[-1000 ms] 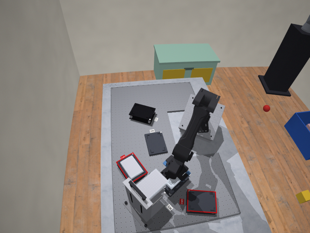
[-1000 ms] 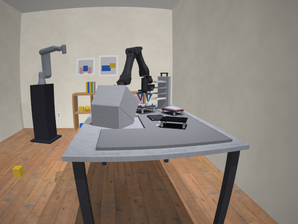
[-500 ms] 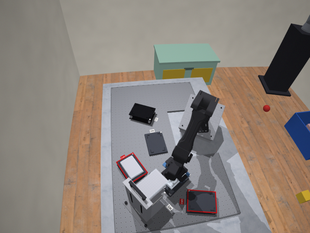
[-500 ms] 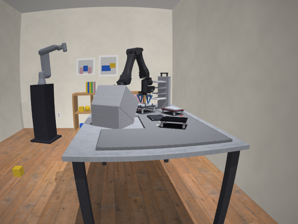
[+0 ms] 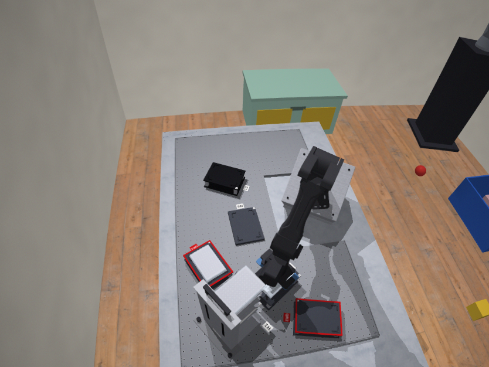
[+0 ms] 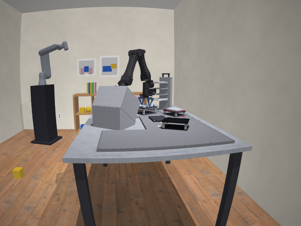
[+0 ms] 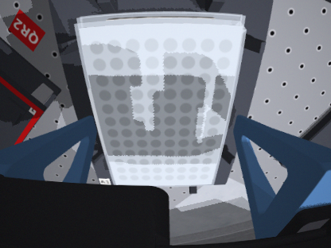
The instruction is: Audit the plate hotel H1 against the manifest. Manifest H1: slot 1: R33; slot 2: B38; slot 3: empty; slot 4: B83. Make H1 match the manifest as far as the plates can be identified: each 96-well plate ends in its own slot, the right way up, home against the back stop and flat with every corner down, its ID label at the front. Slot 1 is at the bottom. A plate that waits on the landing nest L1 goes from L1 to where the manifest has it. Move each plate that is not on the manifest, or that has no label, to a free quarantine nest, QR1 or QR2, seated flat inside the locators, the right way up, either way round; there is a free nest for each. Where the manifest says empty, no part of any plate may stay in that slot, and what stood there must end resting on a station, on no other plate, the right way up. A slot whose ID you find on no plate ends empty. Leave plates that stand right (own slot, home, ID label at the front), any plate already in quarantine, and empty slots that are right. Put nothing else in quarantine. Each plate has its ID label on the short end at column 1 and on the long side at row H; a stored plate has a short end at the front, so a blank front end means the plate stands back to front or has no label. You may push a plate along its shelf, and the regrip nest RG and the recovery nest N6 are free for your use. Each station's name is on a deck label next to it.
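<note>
My gripper (image 7: 165, 123) fingers spread wide, empty, straddling plate (image 7: 161, 102) on nest beside QR2 label (image 7: 25, 31). Plate probably light, rigid, slick; I'd pinch long sides.

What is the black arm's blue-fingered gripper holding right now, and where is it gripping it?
Nothing. The blue-fingered gripper is fully open, one finger on each long side of the white 96-well plate on its dark nest, not touching it.

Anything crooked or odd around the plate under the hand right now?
Nothing stands out. The plate looks square on its dark nest, and the open hand straddles its long sides without touching.
</note>
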`<action>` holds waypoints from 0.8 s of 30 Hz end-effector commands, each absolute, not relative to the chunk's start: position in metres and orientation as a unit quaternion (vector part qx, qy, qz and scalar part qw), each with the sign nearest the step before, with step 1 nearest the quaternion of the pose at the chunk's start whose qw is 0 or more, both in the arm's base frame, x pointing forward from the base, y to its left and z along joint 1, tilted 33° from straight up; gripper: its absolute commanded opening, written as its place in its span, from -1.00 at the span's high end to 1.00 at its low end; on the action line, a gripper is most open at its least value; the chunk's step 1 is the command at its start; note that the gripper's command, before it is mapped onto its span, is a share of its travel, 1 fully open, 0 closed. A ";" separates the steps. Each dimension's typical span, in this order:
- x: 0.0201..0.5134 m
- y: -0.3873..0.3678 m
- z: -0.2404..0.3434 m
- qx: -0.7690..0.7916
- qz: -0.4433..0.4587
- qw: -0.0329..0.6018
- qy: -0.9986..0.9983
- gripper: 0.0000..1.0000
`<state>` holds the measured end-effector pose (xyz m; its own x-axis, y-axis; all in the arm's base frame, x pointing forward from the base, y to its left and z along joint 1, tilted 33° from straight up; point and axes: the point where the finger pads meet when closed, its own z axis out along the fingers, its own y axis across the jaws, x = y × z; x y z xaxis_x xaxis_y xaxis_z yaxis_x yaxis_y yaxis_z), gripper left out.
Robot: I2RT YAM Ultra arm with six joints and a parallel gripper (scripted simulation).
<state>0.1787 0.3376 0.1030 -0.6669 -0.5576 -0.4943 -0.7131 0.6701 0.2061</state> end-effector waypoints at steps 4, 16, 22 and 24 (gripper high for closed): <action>0.182 0.344 0.105 -0.355 0.202 0.210 0.888 -1.00; 0.182 0.344 0.105 -0.355 0.202 0.210 0.888 -0.72; 0.182 0.344 0.105 -0.355 0.202 0.210 0.888 -0.72; 0.182 0.344 0.105 -0.355 0.202 0.210 0.888 -0.72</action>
